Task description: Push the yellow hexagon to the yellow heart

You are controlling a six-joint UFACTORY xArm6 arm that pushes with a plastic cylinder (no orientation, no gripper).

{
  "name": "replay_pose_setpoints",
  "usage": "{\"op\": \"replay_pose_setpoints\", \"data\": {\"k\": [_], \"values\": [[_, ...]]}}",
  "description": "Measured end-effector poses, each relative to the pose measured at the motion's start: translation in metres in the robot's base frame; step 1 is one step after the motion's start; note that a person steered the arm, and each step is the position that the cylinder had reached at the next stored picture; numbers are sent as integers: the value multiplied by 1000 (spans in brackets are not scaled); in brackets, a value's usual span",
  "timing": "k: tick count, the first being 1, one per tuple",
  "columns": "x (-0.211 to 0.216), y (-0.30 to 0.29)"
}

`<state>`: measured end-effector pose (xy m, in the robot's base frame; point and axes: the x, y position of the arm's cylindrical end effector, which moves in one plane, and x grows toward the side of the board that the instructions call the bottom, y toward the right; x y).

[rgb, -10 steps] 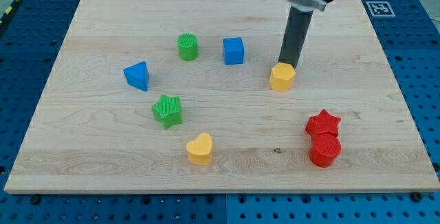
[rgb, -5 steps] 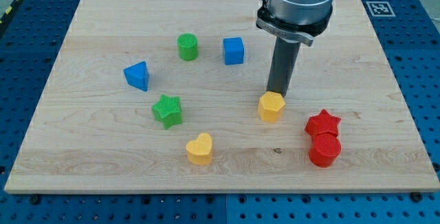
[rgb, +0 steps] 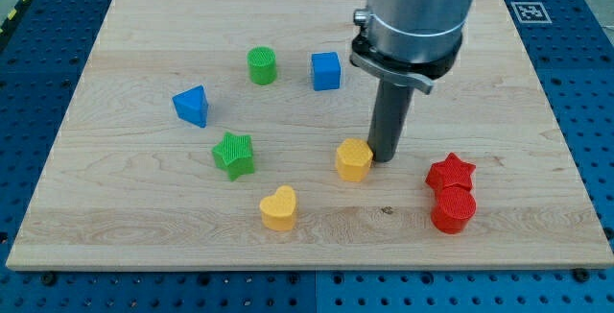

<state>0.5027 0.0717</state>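
Near the view's bottom edge of the wooden board [rgb: 115, 227], the yellow heart [rgb: 279, 208] lies a little left of centre, with the red cylinder [rgb: 453, 210] well apart from it toward the view's right and the red star [rgb: 451, 173] touching that cylinder just above it. Further up, the yellow hexagon [rgb: 354, 159] sits up and to the right of the heart, near it but clearly apart, with bare wood between the two. My tip [rgb: 383, 157] stands against the hexagon's right side, touching or all but touching it; being a plain dark rod, it has nothing to spread or press together and pinches nothing. At about the same depth, the green star [rgb: 234, 154] lies on the view's left of the hexagon, above and left of the heart. Beyond that, the blue triangular block [rgb: 192, 106] sits toward the view's left. Farthest back, the green cylinder [rgb: 261, 65] and the blue cube [rgb: 326, 70] stand near each other but not touching, the cube just left of the arm's grey body.
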Motion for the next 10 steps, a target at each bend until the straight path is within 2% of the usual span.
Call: {"op": "replay_pose_setpoints", "data": {"k": [3,5,6,7,8,10], "values": [[5,-38],[29,-54],[18,-65],[-15,-94],[-29,-138],[-29,-219]]}}
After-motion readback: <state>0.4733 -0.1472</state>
